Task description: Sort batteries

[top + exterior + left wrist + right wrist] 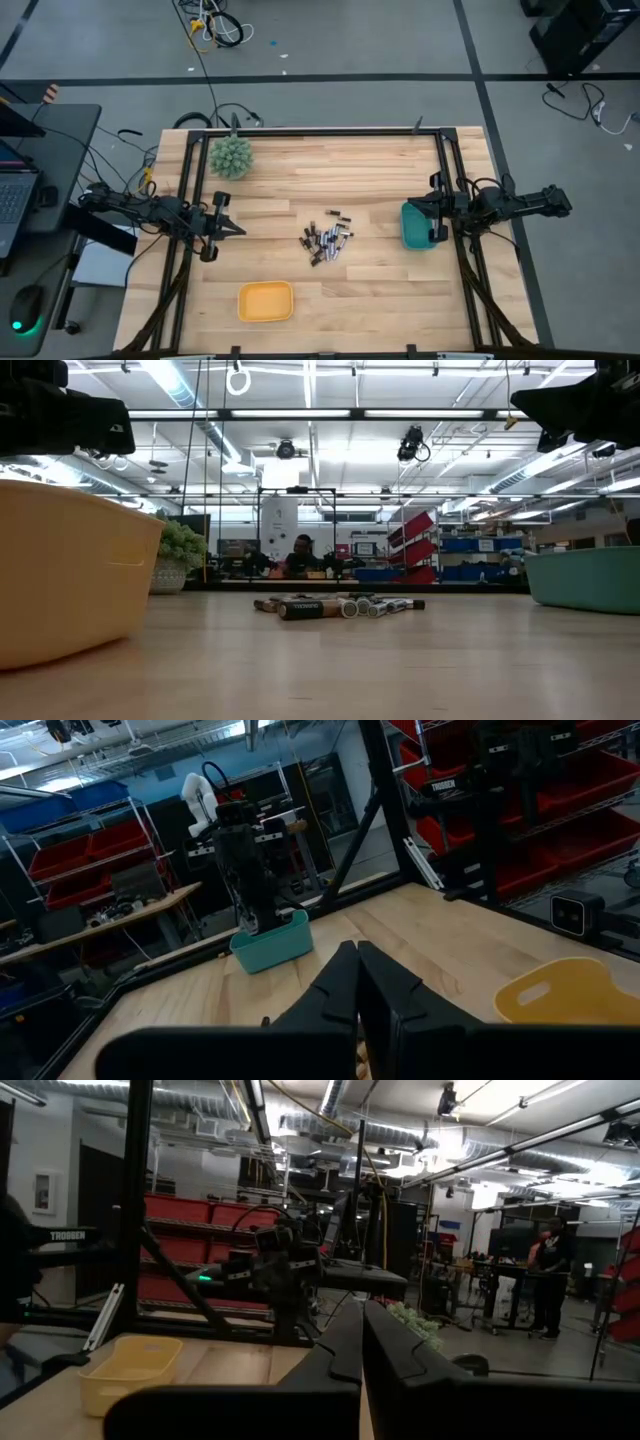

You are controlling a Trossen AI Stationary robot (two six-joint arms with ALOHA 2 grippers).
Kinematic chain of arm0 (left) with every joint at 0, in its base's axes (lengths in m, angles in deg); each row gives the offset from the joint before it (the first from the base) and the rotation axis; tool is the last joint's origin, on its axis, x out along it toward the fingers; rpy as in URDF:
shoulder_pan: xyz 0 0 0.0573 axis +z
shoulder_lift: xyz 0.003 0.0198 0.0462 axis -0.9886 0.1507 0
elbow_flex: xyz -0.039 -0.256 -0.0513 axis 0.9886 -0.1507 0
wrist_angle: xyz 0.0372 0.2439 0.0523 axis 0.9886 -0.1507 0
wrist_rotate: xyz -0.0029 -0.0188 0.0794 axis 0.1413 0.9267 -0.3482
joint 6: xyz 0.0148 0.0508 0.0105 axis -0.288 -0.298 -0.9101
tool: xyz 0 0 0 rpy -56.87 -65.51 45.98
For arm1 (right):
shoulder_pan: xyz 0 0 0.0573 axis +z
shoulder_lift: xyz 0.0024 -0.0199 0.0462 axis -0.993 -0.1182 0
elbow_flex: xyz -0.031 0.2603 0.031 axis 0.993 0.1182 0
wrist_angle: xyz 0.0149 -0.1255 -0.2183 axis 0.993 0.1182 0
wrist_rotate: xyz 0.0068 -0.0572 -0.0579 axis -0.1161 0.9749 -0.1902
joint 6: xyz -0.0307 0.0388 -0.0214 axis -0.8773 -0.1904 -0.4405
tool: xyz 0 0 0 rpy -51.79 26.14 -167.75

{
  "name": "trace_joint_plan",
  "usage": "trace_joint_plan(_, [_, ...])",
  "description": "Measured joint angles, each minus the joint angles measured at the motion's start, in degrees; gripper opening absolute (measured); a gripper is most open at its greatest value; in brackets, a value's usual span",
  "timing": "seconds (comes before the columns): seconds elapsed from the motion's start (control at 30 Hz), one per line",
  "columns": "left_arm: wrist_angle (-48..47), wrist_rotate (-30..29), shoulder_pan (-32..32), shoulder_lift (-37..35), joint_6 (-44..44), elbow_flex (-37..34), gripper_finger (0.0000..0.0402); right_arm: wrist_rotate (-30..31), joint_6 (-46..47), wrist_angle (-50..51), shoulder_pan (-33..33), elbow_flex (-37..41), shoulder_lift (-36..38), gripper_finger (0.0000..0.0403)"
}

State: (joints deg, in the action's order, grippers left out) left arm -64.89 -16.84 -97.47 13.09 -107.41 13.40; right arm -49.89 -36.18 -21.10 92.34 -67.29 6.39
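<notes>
Pale wood planks make up the table (380, 290), framed by a dark metal rail. At the left side the left gripper (232, 227) hangs above the boards with its two fingers pressed together into a point, holding nothing; the left wrist view shows the fingertips meeting edge to edge. Behind it, toward the far left corner, sits a spiky green potted plant. Nearer the front edge, right of the left gripper, lies a yellow tray (265, 301).

At the middle of the table lie the batteries (327, 241), a loose heap of small dark and silvery cells resting on their sides, a few strays at the heap's far edge. In the low view the heap (335, 605) shows as a low row on the wood, with the yellow tray's wall (70, 570) close to the camera. The heap lies between the two grippers, clearly apart from both, and touches neither tray.

To the right stands a teal tray (413, 228), well apart from the batteries. The right gripper (437, 212) hangs over this tray's right part, its fingers shut tight on nothing, pointing toward the middle. In the right wrist view a person (549, 1275) stands in the room beyond the table.
</notes>
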Motion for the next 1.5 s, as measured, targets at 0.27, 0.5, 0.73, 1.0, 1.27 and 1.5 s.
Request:
trace_joint_plan(0.27, [0.02, 0.00, 0.00, -0.01, -0.01, 0.02, 0.0005, 0.00, -0.02, 0.00, 0.02, 0.00, 0.00, 0.0001])
trace_joint_plan(0.5, [0.01, -0.01, 0.01, -0.01, -0.02, 0.01, 0.0005, 0.00, -0.02, 0.00, 0.01, 0.02, 0.00, 0.0001])
trace_joint_plan(0.73, [0.01, -0.01, 0.02, -0.01, -0.01, 0.02, 0.0005, 0.00, -0.02, 0.00, 0.01, 0.00, 0.00, 0.0001])
trace_joint_plan(1.0, [0.02, 0.00, 0.01, -0.01, -0.02, 0.01, 0.0005, -0.02, -0.02, 0.00, 0.02, 0.00, 0.00, 0.0001])
trace_joint_plan(1.27, [0.02, -0.02, 0.02, 0.00, -0.02, 0.00, 0.0005, 0.00, 0.00, 0.00, 0.02, 0.02, 0.00, 0.0001])
trace_joint_plan(1.5, [0.49, -7.15, 0.01, -0.02, -0.01, 0.01, 0.0005, 0.00, -0.01, 0.00, 0.00, 0.01, 0.00, 0.0001])
